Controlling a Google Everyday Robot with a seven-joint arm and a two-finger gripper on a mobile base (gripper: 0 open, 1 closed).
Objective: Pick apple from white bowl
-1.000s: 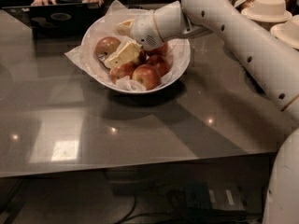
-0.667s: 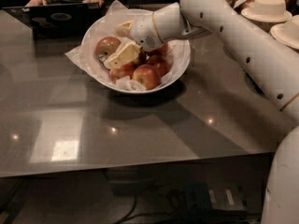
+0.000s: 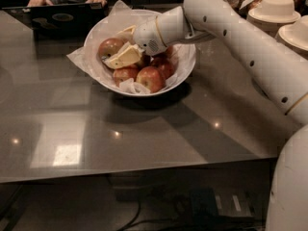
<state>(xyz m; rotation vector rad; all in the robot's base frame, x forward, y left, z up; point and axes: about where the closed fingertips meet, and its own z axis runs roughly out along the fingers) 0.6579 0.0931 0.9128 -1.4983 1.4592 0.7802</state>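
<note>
The white bowl [image 3: 188, 64], lined with crinkled white paper, stands on the dark table at the back middle. The apple [image 3: 108, 47], the largest one, dull red with yellowish patches, lies at the bowl's left side. My gripper [image 3: 115, 46] reaches down into the bowl from the right. It is open, with its cream fingers [image 3: 124, 57] spread above and below the apple's right side. The upper finger lies along the bowl's far wall. I cannot tell whether the fingers touch the apple.
Smaller red apples [image 3: 150, 78] lie at the bowl's front and under my wrist. A black laptop [image 3: 57, 16] and a person's hands are behind the bowl at the left. Stacks of white plates [image 3: 274, 8] stand at the back right. The table's front edge [image 3: 144, 170] runs below.
</note>
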